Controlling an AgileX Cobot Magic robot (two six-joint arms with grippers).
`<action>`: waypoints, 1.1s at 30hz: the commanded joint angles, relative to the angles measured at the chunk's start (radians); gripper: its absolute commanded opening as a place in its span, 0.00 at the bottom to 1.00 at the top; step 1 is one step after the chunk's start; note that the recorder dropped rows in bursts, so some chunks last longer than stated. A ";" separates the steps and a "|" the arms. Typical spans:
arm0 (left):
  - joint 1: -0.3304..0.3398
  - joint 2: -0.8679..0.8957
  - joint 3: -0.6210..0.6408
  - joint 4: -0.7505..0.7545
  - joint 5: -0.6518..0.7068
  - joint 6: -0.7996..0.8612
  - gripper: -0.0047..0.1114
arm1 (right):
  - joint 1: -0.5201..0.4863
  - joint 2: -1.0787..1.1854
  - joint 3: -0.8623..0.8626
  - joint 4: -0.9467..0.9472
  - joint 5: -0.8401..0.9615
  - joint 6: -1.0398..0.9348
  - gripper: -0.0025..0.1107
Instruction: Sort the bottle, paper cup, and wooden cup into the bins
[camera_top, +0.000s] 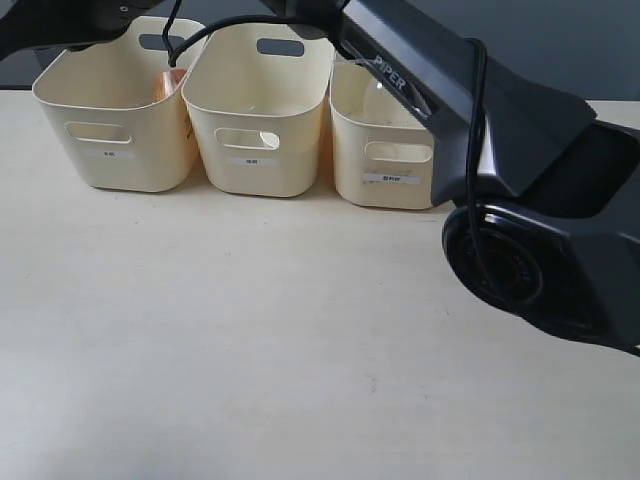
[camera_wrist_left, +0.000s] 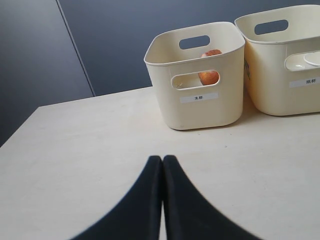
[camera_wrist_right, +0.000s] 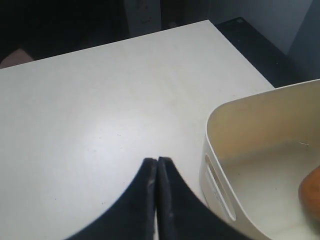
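three bins (camera_top: 258, 110) lined up on the table (camera_top: 250, 340), both pincers pressed together and empty.
wooden cup (camera_wrist_left: 209, 75) inside the left-hand bin (camera_wrist_left: 197, 75), well beyond left pincer (camera_wrist_left: 162, 161); right pincer (camera_wrist_right: 156, 162) just beside that bin's rim.

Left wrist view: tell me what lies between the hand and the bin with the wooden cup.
Nothing. In the left wrist view, only bare table lies between the shut left hand and the bin holding the wooden cup.
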 joint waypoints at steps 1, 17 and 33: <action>-0.004 0.005 -0.005 -0.002 -0.005 -0.001 0.04 | 0.000 -0.011 -0.005 0.005 -0.005 0.002 0.02; -0.004 0.005 -0.005 -0.002 -0.005 -0.001 0.04 | -0.005 -0.054 -0.003 -0.285 0.314 0.128 0.02; -0.004 0.005 -0.005 -0.002 -0.005 -0.001 0.04 | -0.177 -0.470 0.821 -0.266 -0.168 0.137 0.02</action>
